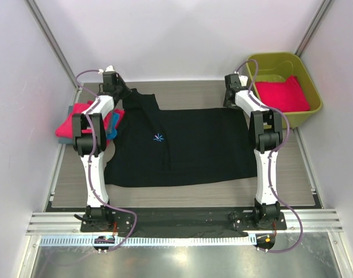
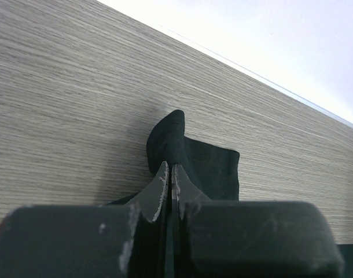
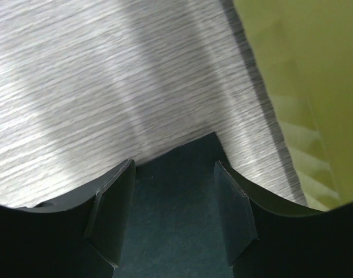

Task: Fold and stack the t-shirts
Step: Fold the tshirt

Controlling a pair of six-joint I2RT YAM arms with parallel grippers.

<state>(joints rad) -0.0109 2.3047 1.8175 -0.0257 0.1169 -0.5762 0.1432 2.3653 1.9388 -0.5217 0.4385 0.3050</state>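
While left hand (image 2: 169, 168) pinches black tee (image 1: 182, 147) edge — cloth spread wide, right hand (image 3: 173, 169) apart.

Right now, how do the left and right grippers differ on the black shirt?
The left gripper is shut, pinching a fold of the black shirt; the right gripper is open, a shirt corner lying between its fingers. The left is near the pink pile, the right beside the green tub. Both are at the shirt's far edge.

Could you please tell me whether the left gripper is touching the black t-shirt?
Touching. In the left wrist view the left gripper has its fingers shut on a raised fold of the black t-shirt.
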